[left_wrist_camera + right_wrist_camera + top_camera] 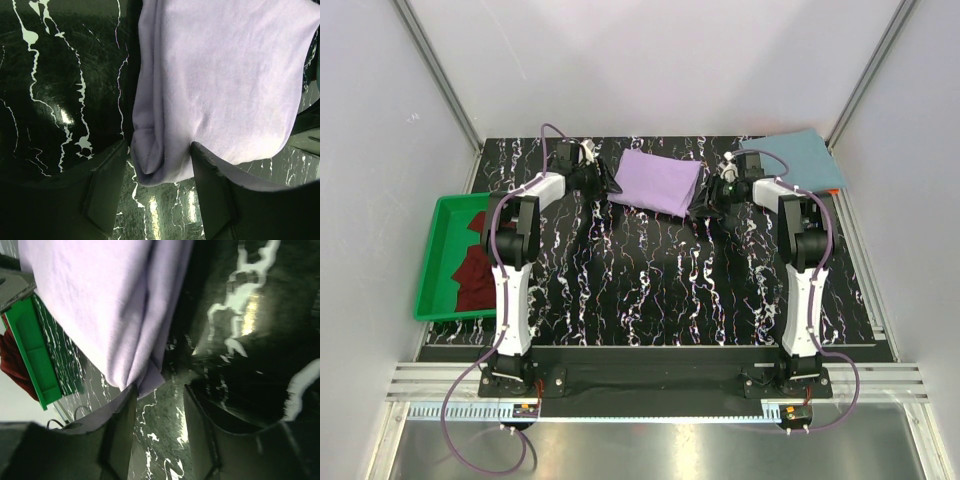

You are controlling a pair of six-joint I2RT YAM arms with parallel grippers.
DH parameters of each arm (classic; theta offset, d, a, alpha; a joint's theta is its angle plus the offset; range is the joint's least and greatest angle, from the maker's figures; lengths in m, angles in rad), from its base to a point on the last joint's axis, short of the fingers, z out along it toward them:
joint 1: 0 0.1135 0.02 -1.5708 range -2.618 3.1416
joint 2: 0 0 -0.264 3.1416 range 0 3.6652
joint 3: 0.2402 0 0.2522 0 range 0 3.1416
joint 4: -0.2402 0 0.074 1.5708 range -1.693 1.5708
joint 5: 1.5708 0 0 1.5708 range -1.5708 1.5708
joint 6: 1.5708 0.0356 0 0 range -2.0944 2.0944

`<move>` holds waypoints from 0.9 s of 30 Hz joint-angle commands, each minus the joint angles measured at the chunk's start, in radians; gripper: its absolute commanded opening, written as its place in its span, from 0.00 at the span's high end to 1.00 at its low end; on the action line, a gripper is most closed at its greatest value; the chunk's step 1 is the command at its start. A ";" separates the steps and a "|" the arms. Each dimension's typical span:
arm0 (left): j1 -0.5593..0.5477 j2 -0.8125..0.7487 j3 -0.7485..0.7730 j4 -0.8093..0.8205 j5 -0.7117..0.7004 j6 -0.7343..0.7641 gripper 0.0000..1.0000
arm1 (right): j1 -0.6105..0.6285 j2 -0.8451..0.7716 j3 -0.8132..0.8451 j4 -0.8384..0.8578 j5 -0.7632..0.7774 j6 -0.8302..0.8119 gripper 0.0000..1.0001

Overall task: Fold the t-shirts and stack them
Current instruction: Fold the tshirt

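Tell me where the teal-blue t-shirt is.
In the top view, the teal-blue t-shirt lies at the far right corner of the table, just beyond the right pincer and right of the lavender t-shirt.

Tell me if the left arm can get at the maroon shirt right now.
Probably yes. The maroon shirt lies uncovered in the green tray beside that arm, nothing between; the left tool, open astride the lavender shirt's edge, must first back off.

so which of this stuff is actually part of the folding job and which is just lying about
Job:
lavender t-shirt
teal-blue t-shirt
maroon t-shirt

Lying about:
green tray, with the maroon t-shirt in it
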 commanded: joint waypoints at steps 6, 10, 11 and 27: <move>0.005 -0.041 0.018 -0.019 -0.017 0.040 0.44 | 0.057 -0.045 0.023 -0.005 -0.011 -0.081 0.48; 0.005 -0.021 0.068 -0.061 -0.014 0.044 0.52 | 0.054 -0.062 0.015 -0.045 0.024 -0.095 0.62; 0.005 -0.016 0.077 -0.070 -0.012 0.046 0.52 | 0.054 -0.068 0.006 -0.051 0.033 -0.096 0.68; 0.013 0.006 0.131 -0.183 -0.044 0.047 0.55 | 0.057 -0.185 -0.105 -0.020 0.027 -0.067 0.52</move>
